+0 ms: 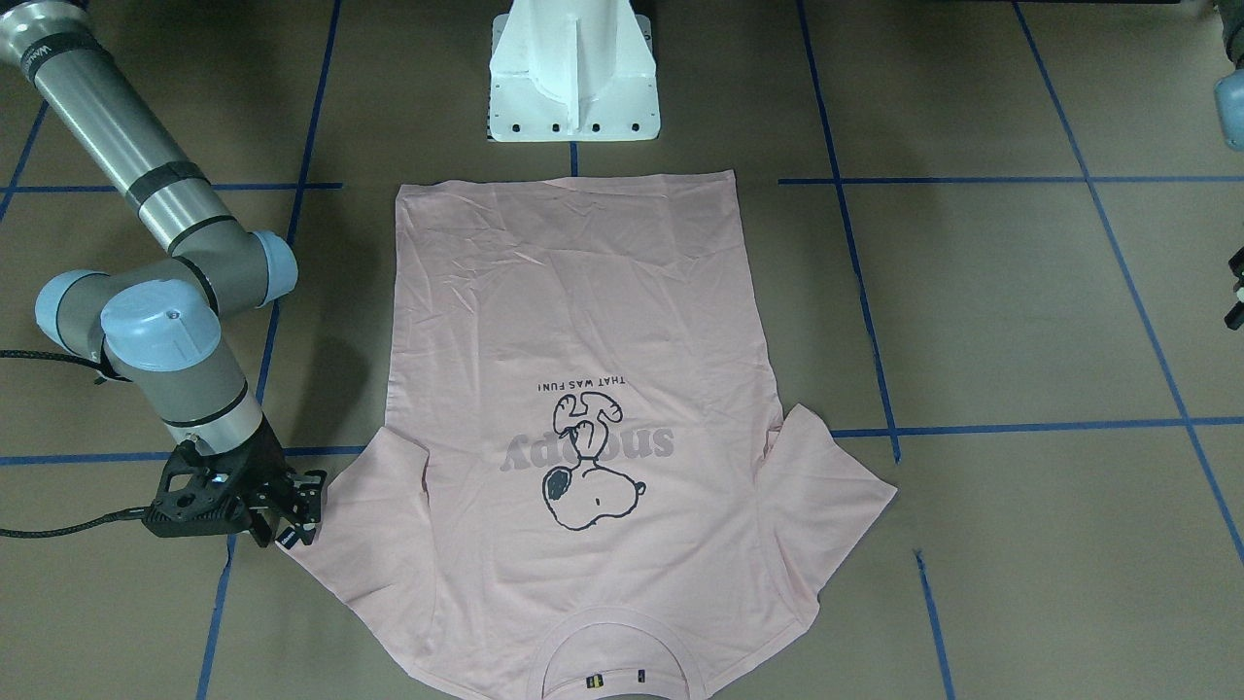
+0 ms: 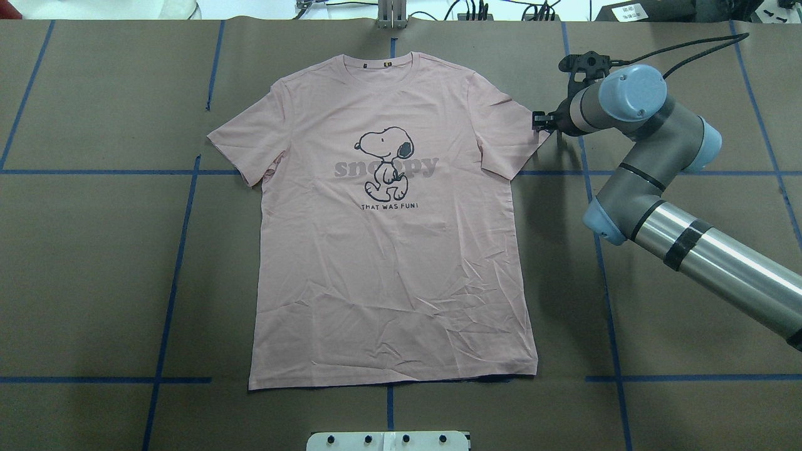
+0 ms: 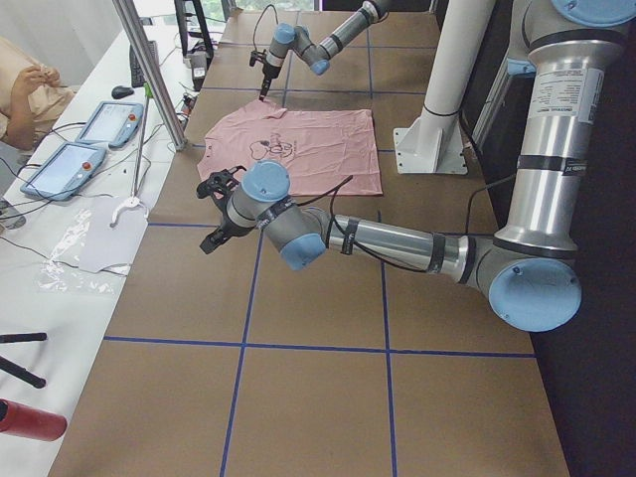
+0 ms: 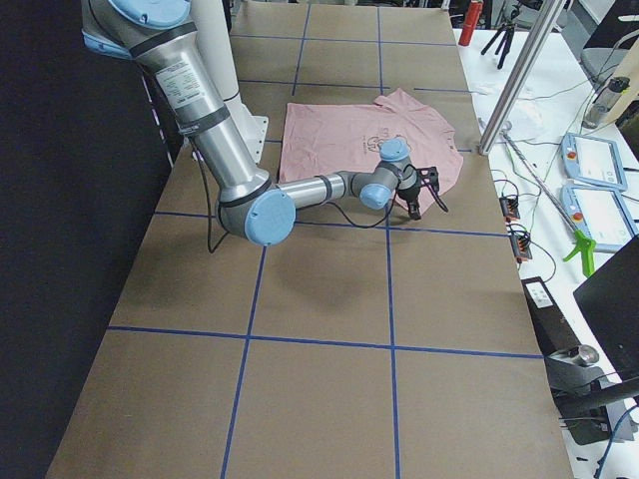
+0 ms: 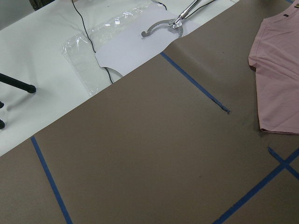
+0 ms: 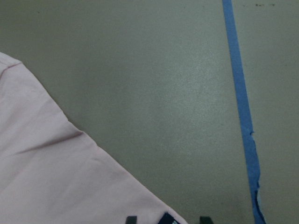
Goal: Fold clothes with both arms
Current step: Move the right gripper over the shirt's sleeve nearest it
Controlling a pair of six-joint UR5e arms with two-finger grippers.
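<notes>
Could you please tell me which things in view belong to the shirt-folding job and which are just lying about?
Part of the job:
pink T-shirt, spread flat
right gripper, at a sleeve corner
left gripper, over bare table away from the shirt

Just lying about:
white pedestal base
tablets
clear plastic bag
hook-ended tool

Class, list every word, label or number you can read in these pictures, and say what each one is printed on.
"snoopy": grey lettering across the chest of the T-shirt, behind the Snoopy drawing.
"THAT WAS FUN!": dark capitals under the drawing.
Too small to read: the collar tags.
Too blurred to read: the white label on a finger of the right gripper.
</notes>
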